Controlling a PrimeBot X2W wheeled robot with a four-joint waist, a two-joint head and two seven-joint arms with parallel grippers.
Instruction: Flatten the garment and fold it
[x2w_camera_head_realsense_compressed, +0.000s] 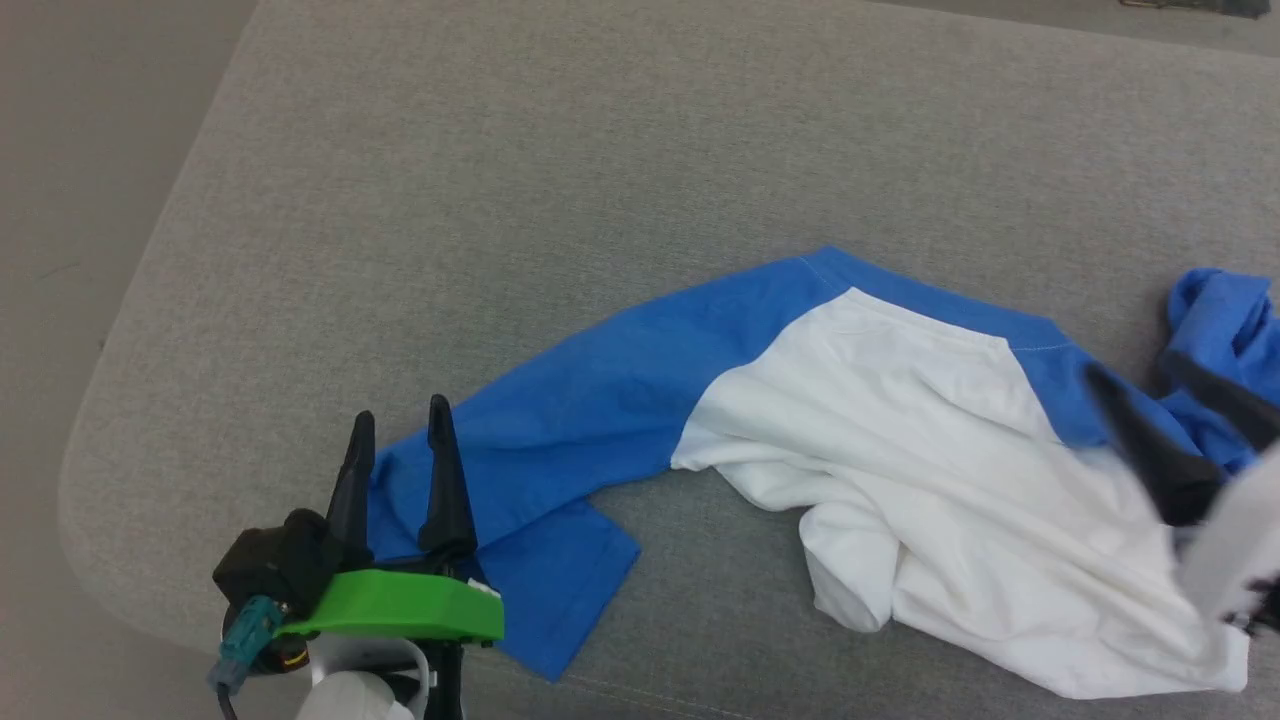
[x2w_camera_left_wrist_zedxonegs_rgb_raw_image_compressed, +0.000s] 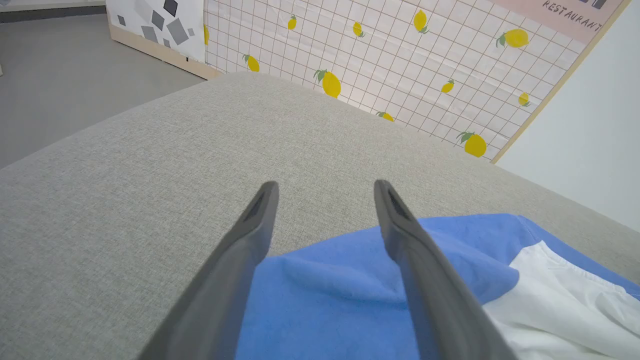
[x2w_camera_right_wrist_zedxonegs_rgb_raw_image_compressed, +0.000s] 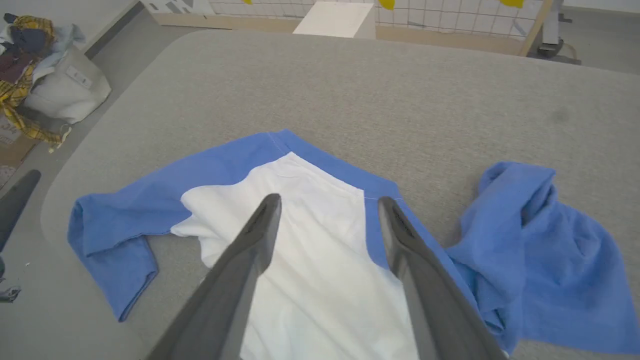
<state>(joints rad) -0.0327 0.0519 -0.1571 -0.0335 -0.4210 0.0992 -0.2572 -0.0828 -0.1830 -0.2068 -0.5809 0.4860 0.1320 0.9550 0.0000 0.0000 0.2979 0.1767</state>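
Left gripper (x2w_camera_head_realsense_compressed: 400, 410): two long, dark, tapered fingers (x2w_camera_head_realsense_compressed: 445, 480), matte grey-black, with a recessed slot near each tip. They sit on a black housing (x2w_camera_head_realsense_compressed: 270, 565) with a bright green bracket (x2w_camera_head_realsense_compressed: 400, 605). Teal connector (x2w_camera_head_realsense_compressed: 245, 640) on the side with a dark cable (x2w_camera_head_realsense_compressed: 228, 706), white forearm (x2w_camera_head_realsense_compressed: 350, 695) below. Right gripper (x2w_camera_head_realsense_compressed: 1135, 368): same dark fingers, blurred, on a pale forearm (x2w_camera_head_realsense_compressed: 1235, 540).

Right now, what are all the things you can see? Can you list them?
T-shirt: one, white with blue sleeves, rumpled on the grey surface.
padded surface: one, grey, under the T-shirt.
lemon panel: one, white with yellow lemons, behind the surface.
bag: one, pale grey, on the floor, clothes piled on it.
left gripper: one, dark fingers, open, over a blue sleeve.
right gripper: one, dark fingers, open, over the white body.
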